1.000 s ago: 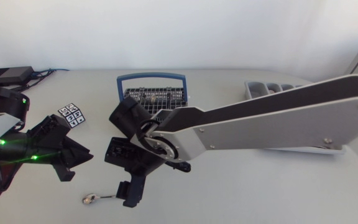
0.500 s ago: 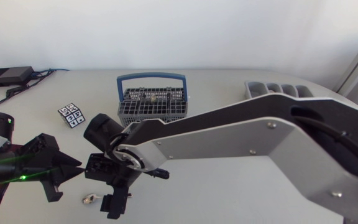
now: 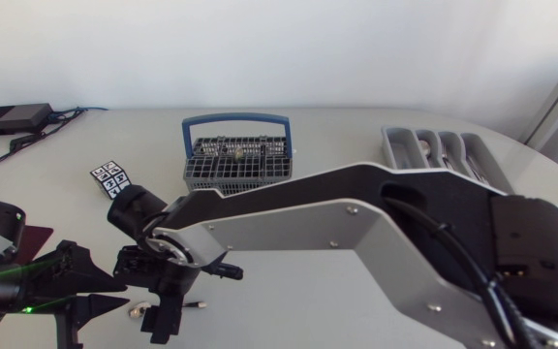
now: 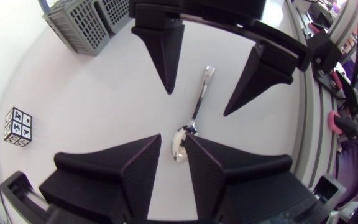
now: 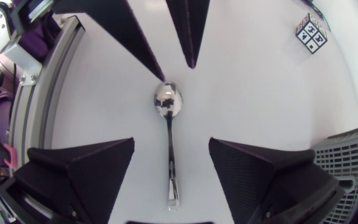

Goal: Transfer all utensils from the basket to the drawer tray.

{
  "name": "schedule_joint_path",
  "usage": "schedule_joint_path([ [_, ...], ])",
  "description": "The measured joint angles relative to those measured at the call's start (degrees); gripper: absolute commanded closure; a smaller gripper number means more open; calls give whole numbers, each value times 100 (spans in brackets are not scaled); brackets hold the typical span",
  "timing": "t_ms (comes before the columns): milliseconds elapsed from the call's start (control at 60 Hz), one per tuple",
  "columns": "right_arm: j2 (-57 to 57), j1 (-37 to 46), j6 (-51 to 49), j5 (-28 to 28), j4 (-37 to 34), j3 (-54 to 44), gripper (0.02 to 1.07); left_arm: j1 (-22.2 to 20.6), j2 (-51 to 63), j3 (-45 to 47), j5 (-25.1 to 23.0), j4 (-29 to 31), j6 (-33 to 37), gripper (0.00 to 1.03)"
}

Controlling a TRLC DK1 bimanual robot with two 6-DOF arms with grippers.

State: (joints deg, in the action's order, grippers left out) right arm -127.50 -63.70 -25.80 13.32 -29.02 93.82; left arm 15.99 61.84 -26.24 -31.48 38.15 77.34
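The spoon lies flat on the table, caught between the two grippers, which face each other tip to tip. The right gripper stands wide open over it. Its two fingers are set well out to either side of the handle and touch nothing, and the handle runs back under the gripper along its middle line. The bowl lies ahead of its fingertips.

The left gripper comes from the opposite side with its fingers drawn close, only a slim gap between them. The bowl sits right at that gap, at or just past the tips. It looks as though neither tip presses on it, though the angle makes that hard to judge. From this gripper the handle points straight ahead, into the right gripper's spread.

The right arm stretches across the table to reach here, so both grippers are near the left arm's side. The basket stands well beyond the right gripper, off to one side behind it. The tray is farther still, at the right arm's end of the table. A marker cube sits beside the left gripper, apart from the spoon.
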Motion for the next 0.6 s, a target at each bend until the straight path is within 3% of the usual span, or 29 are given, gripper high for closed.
schedule_joint_path([
  [133,-210,0,-37,37,-212,280,31,181,0,0,0,258,376,72],
  [317,-387,0,-39,46,-308,426,58,271,-94,2,-2,564,721,73],
  [483,-463,0,-39,66,-431,535,66,271,-221,2,0,664,824,73],
  [600,-570,0,-42,116,-511,723,79,271,-247,2,-2,702,824,73],
])
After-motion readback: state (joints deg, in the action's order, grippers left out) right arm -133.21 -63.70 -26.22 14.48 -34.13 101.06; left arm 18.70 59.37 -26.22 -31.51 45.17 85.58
